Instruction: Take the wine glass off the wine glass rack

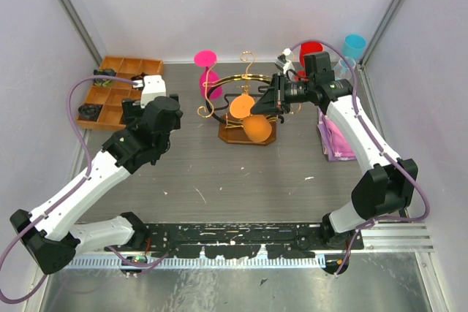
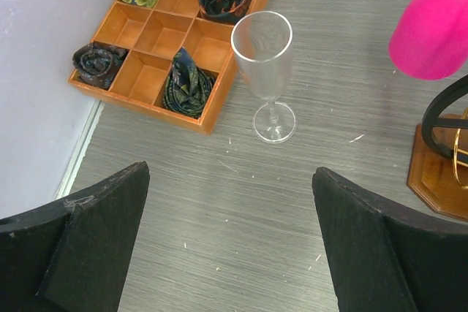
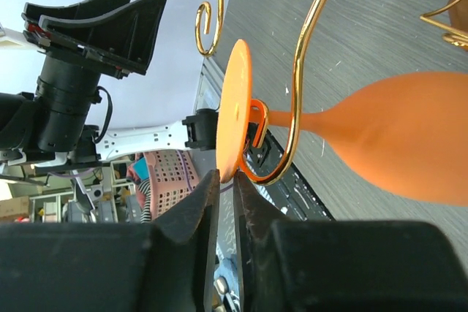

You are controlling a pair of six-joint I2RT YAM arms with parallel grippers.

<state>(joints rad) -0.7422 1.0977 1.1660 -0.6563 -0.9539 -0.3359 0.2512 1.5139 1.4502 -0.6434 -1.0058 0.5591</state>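
A: Wine glass (image 3: 409,137), quick?

B: Orange, opaque and matte. It has a rounded bowl, a short stem and a flat disc foot (image 3: 232,111). It's on the wine glass rack (image 1: 232,135) at mid-table. The stem passes through the curl of a gold hook (image 3: 303,71), with the foot on one side of the wire and the bowl on the other.

A: Right jaws?

B: Nearly together, with only a thin slit between the black pads. The lower rim of the foot sits right at the mouth of that slit. I can't tell whether they pinch it or just touch it.

A: Left jaws?

B: Spread wide and holding nothing, with only bare table (image 2: 241,210) between them. They're over by the left side, well apart from the rack.

A: Rack details?

B: Thin shiny gold wire with scrolled ends, a black ring (image 1: 235,80) around it, and a dark brown wooden base with angled corners. A pink glass (image 1: 207,71), also opaque, is at the rack's left side.

A: Anything else?

B: The table is grey with a wood-grain texture and some scuffs. A clear flute (image 2: 265,56) stands upright just beside an orange-brown compartmented wooden tray (image 2: 212,118). Dark rolled fabric pieces (image 2: 186,82) sit in several of the tray's cells. A red cup (image 1: 311,50) and a blue cup (image 1: 354,44) are at the far right corner.
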